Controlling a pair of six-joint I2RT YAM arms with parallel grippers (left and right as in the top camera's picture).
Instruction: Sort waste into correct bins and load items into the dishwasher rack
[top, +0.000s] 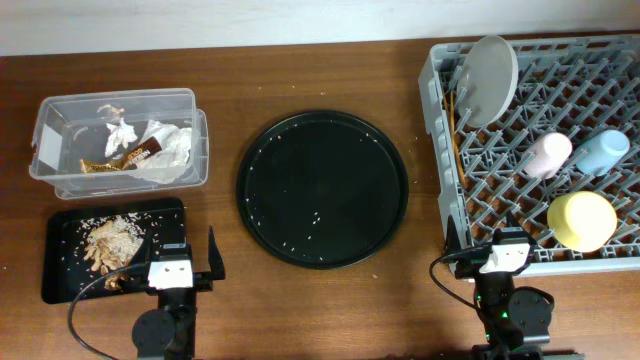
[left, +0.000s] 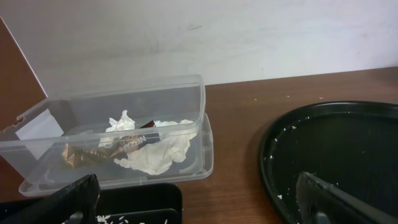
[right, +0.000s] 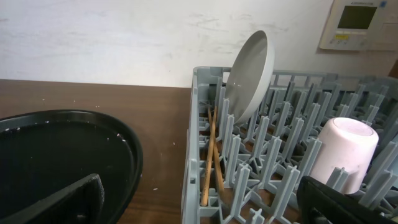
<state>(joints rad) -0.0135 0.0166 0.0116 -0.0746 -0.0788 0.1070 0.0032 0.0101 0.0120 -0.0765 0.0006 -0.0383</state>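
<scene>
The clear tub holds crumpled white tissue and the gold-brown wrapper; both also show in the left wrist view, tissue and wrapper. The shallow black tray holds food scraps with rice. The grey rack holds the plate, chopsticks, pink cup, blue cup and yellow-green bowl. My left gripper is open and empty by the black tray. My right gripper is open and empty at the rack's front edge.
The large round black tray lies between the bins and the rack, with a few rice grains on it. In the right wrist view the plate stands upright, the chopsticks lean inside the rack's left wall and the pink cup sits on pegs.
</scene>
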